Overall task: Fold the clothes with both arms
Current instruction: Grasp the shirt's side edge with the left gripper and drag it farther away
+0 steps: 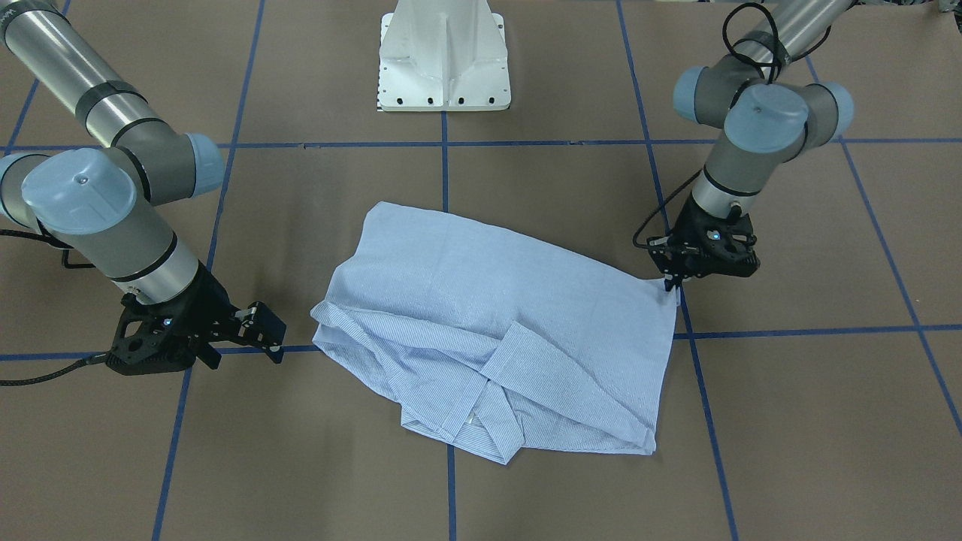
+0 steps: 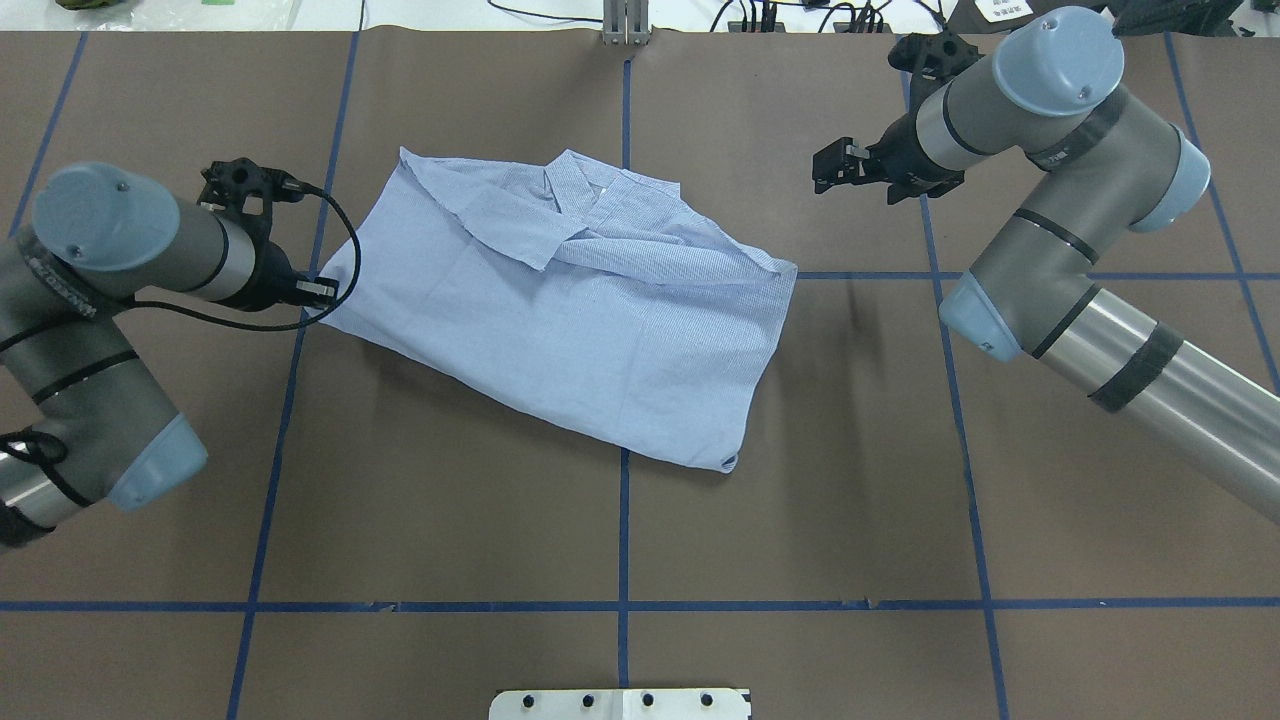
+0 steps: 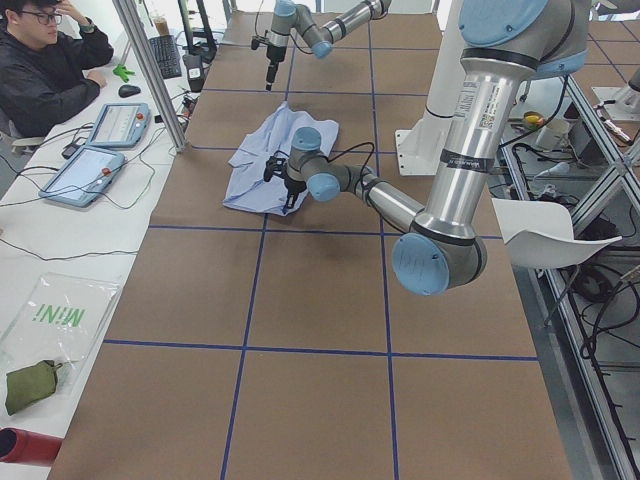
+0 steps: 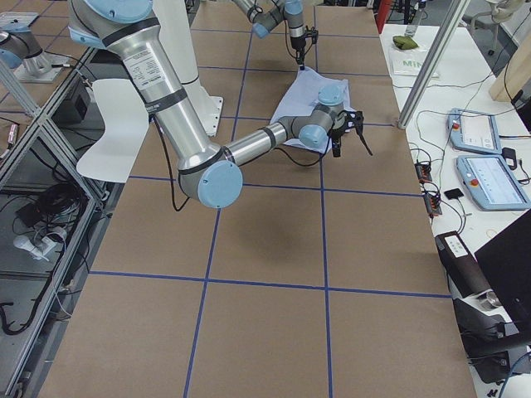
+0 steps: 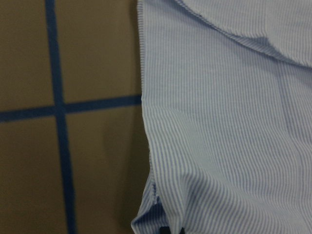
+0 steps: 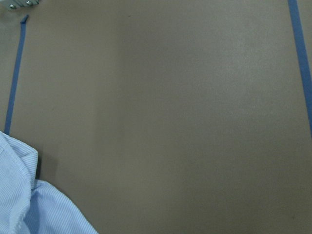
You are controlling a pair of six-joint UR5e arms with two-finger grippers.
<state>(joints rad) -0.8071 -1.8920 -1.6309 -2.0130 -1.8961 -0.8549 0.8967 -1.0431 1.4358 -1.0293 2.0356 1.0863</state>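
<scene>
The left fingers (image 1: 671,284) are clenched on a corner of the shirt (image 1: 481,315), and the cloth is drawn to a point there. The right fingers (image 1: 264,329) are held released, grasping nothing, near the shirt's opposite edge but apart from it. The shirt is laid folded at the middle of the bench (image 1: 789,421), its collar edge turned away from the base (image 1: 445,56). Bare bench is seen round every edge of the shirt, with the widest room behind each arm.
</scene>
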